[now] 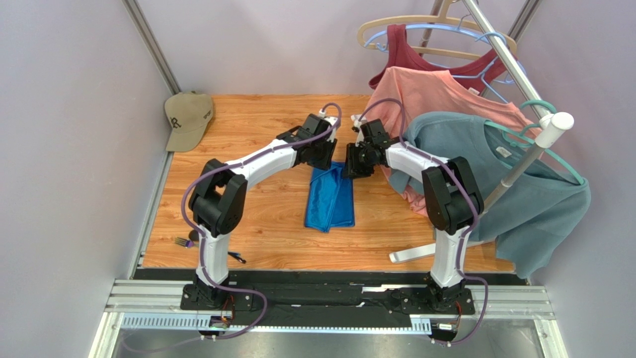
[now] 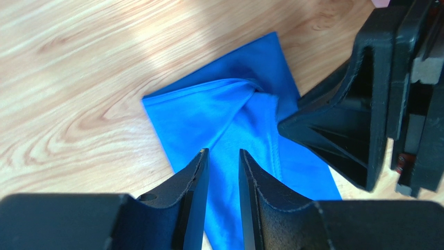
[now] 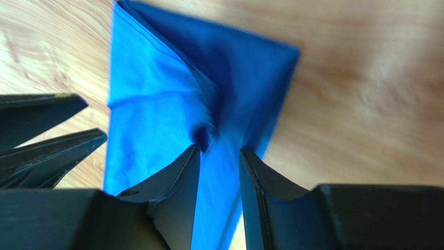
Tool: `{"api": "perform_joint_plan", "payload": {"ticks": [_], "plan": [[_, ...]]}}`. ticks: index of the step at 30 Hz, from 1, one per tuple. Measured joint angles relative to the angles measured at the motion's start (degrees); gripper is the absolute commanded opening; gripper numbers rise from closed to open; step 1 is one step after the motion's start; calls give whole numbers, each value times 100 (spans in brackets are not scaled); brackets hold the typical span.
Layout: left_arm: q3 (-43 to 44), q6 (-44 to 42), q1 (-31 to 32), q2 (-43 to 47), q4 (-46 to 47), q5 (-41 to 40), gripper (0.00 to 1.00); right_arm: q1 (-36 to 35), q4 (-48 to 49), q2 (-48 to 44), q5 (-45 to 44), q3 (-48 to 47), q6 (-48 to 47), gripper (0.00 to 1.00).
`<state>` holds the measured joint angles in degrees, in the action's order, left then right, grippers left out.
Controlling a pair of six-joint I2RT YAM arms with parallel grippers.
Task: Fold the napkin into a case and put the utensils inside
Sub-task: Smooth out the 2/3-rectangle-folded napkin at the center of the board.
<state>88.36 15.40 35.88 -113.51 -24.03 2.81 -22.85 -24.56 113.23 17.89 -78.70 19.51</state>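
The royal-blue napkin (image 1: 330, 198) lies folded into a narrow strip in the middle of the wooden table (image 1: 254, 119). Its far end is bunched into a pucker (image 2: 258, 91). My left gripper (image 1: 325, 154) hovers over that far end, jaws a little apart, with only cloth showing below the gap (image 2: 221, 151). My right gripper (image 1: 357, 161) faces it from the right, jaws also apart (image 3: 220, 148), and its left fingertip (image 3: 195, 151) sits at the pucker. Thin dark utensils (image 1: 184, 241) lie at the near left by the left arm's base, and another with a blue bit (image 1: 237, 259) lies nearby.
A tan cap (image 1: 188, 119) sits at the table's far left corner. A clothes rack (image 1: 522, 168) at the right holds a teal-grey T-shirt (image 1: 522, 194), a pink shirt (image 1: 433, 89) and a maroon top; its white foot (image 1: 410, 255) rests on the table.
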Motion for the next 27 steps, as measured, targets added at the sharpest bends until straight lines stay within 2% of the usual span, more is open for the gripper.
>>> {"api": "perform_joint_plan", "payload": {"ticks": [1, 2, 5, 11, 13, 15, 19, 22, 27], "plan": [[42, -85, 68, -42, 2, -46, 36, 22, -2, -68, 2, 105, 26, 23], [90, -162, 127, -92, 9, -103, 36, 39, 0, -116, 7, 179, 48, 21], [267, -348, 282, -306, 39, -238, 35, 101, 22, -236, 52, 369, 160, 17], [483, -595, 428, -684, 90, -448, 34, 155, 170, -282, 190, 575, 254, 3], [575, -638, 428, -807, 87, -483, 29, 157, 190, -282, 229, 577, 286, 0], [737, -645, 426, -935, 15, -481, 18, 157, 238, -282, 258, 577, 313, 0], [903, -485, 413, -1036, -83, -468, 17, 155, 284, -280, 317, 577, 339, 0], [894, -138, 417, -1025, -129, -446, 12, 155, 321, -275, 345, 577, 372, 0], [313, 444, 417, -629, 98, -181, 6, 157, 404, -203, 372, 577, 407, 0]]}}
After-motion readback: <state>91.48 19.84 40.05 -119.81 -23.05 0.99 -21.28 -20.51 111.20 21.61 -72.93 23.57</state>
